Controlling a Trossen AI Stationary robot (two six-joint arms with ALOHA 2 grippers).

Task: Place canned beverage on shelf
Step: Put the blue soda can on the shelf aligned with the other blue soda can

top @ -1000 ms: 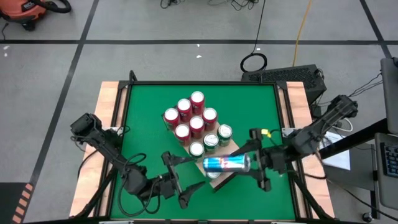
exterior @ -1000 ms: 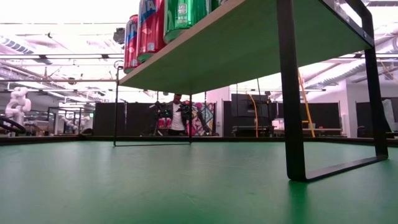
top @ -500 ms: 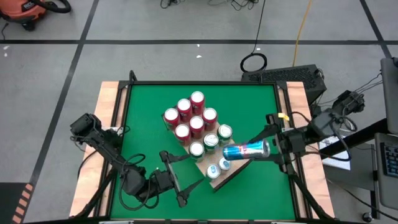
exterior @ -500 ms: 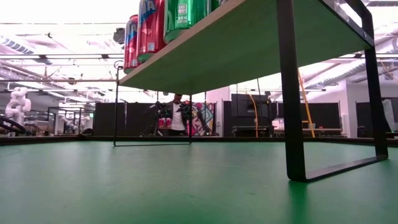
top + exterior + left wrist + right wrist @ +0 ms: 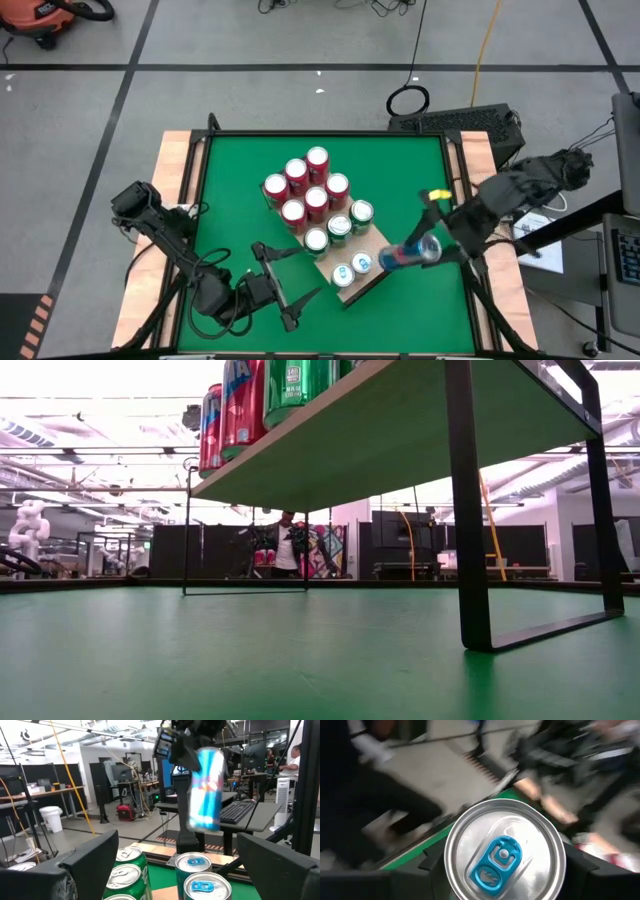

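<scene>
can [image 5: 504, 854] | silver top, blue tab | fills centre | background blurred

Even overhead lighting; the green felt-topped desk [image 5: 240, 190] shows only soft shadows. Low view: bright ceiling glare behind the shelf board [image 5: 400, 430]. The blue-and-silver slim can [image 5: 410, 252] is motion-blurred; right wrist background is heavily smeared.
</scene>
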